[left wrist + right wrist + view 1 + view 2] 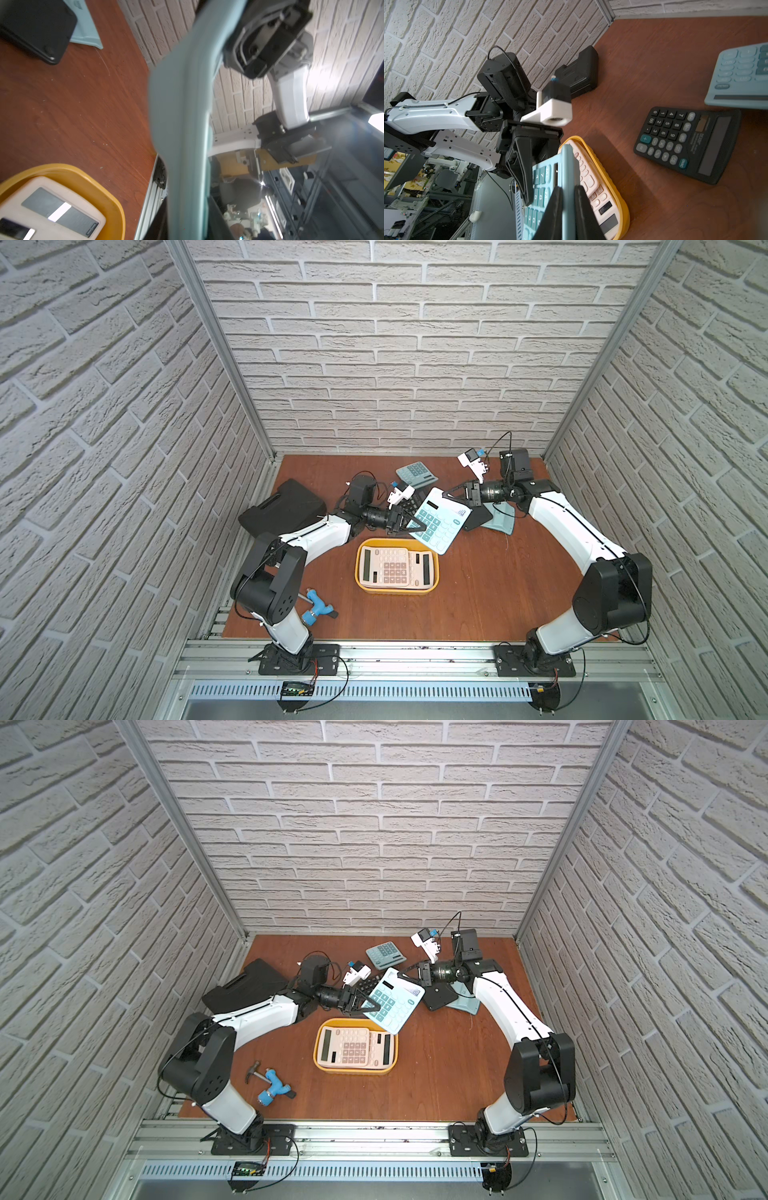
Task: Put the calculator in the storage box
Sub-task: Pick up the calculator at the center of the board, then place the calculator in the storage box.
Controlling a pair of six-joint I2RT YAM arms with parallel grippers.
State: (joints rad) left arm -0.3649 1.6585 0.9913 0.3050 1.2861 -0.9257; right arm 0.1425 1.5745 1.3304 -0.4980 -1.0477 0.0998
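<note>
While the right pincer (569,198) pinches the blue calculator (442,520) aloft at one o'clock of the box (397,590), the left pincer (415,522) straddles it, grip unclear.

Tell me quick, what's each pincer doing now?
Left pincer: astride the raised blue calculator, grip cannot be told.
Right pincer: closed on the raised blue calculator.

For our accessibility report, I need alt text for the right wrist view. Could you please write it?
The right gripper is shut on the edge of a light blue calculator, seen edge-on in front of the yellow storage box, which already contains a pink calculator. A black calculator lies on the wooden table beyond.
</note>
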